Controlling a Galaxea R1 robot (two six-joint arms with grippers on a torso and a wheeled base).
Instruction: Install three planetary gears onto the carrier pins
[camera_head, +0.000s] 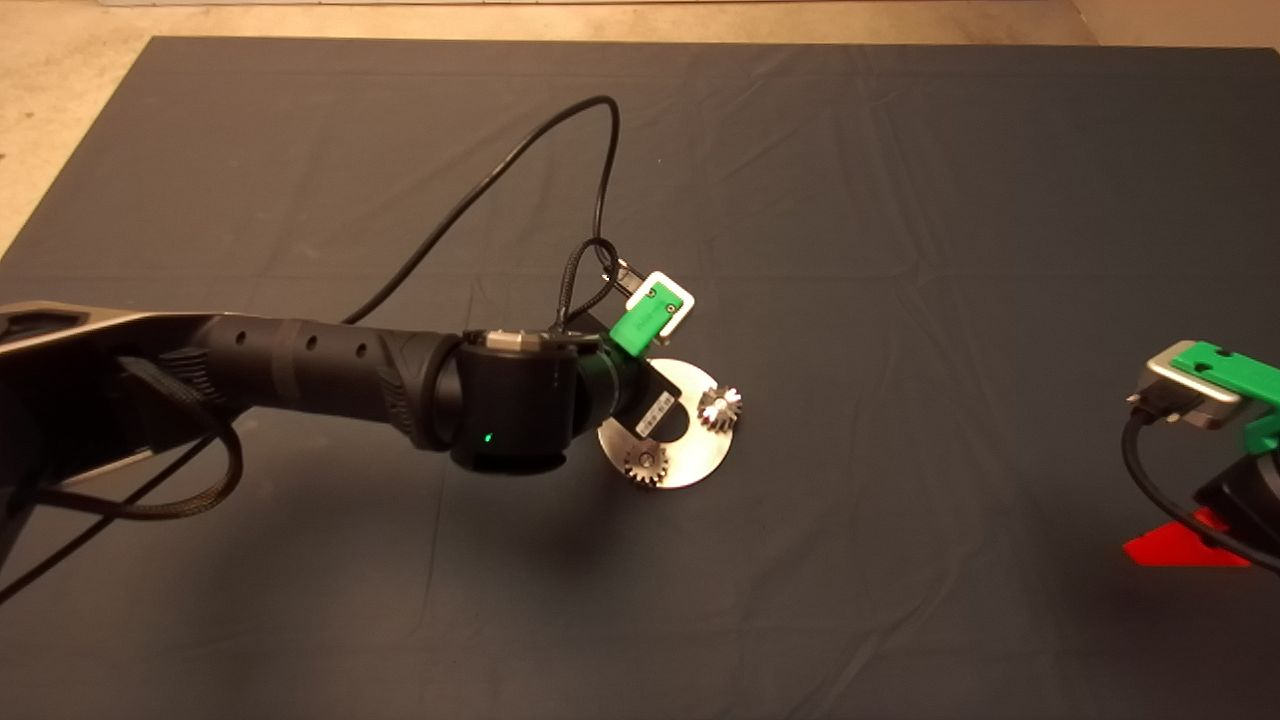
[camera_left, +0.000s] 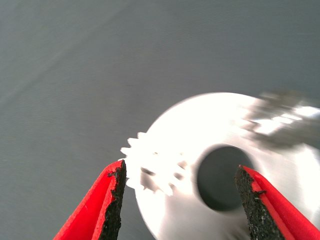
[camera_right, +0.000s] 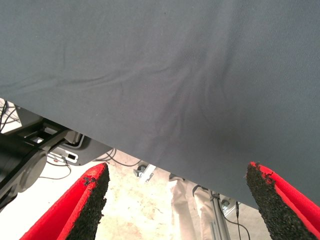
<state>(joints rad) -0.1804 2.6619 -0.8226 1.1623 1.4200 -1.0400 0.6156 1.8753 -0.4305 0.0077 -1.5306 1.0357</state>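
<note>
The shiny round disc (camera_head: 690, 450) with a large centre hole lies mid-mat. Three small toothed gears sit on it: one at its right rim (camera_head: 720, 408), one at its near rim (camera_head: 646, 465) and one hidden by my left arm in the head view. My left arm's wrist (camera_head: 520, 400) hangs over the disc's left part and hides the gripper's fingers and that part of the disc in the head view. In the left wrist view my left gripper (camera_left: 182, 205) is open and empty just above the disc (camera_left: 200, 120). One gear (camera_left: 152, 167) lies near one finger, and another gear (camera_left: 280, 117) is blurred farther off. No bare pin shows.
My right gripper (camera_head: 1190, 548) is parked at the mat's lower right edge, open (camera_right: 182, 205), looking past the mat's edge (camera_right: 150, 145) at the floor. A black cable (camera_head: 520, 150) loops above the left arm.
</note>
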